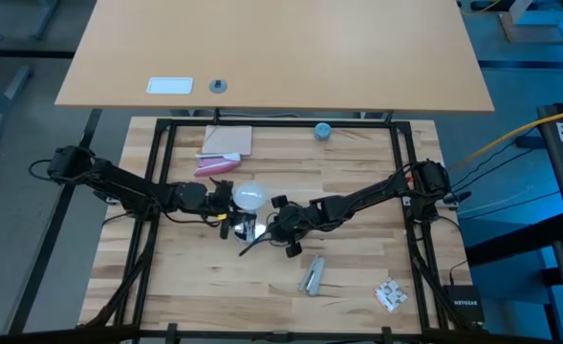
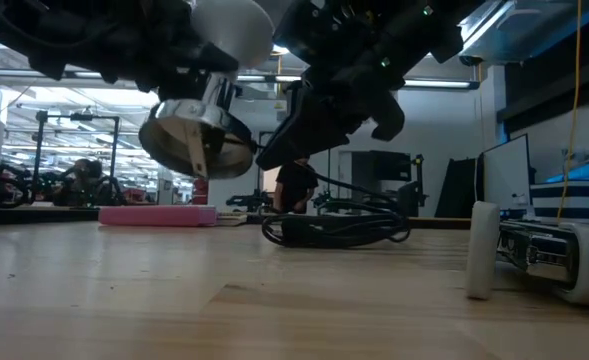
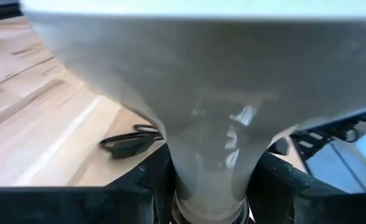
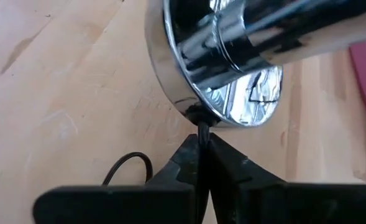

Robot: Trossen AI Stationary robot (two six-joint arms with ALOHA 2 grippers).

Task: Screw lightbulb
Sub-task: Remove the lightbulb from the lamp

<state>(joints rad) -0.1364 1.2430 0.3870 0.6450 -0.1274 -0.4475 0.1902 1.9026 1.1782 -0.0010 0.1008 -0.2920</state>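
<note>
The white frosted lightbulb fills the left wrist view, and its globe shows at the top of the low view. Its neck sits in a chrome lamp holder with a round shiny disc base. The holder is tilted and clear of the table. My left gripper is part open, holding the bulb. My right gripper is shut on the black cord where it leaves the disc base. The rest of the cord lies coiled on the table. My left gripper pinches the bulb's tapering neck between its two fingers, coming level from the table's left. The globe juts out past the fingertips, clear of the table. My right gripper pinches the black cord between its two fingertips, right at the rim of the chrome disc base, coming from the table's right. The base is tilted and lifted clear of the table, and the cord trails slack behind.
A pink flat thing and a tan block lie at the far left. A small blue round object lies at the far edge. A metal piece and a white crumpled piece lie near the front right.
</note>
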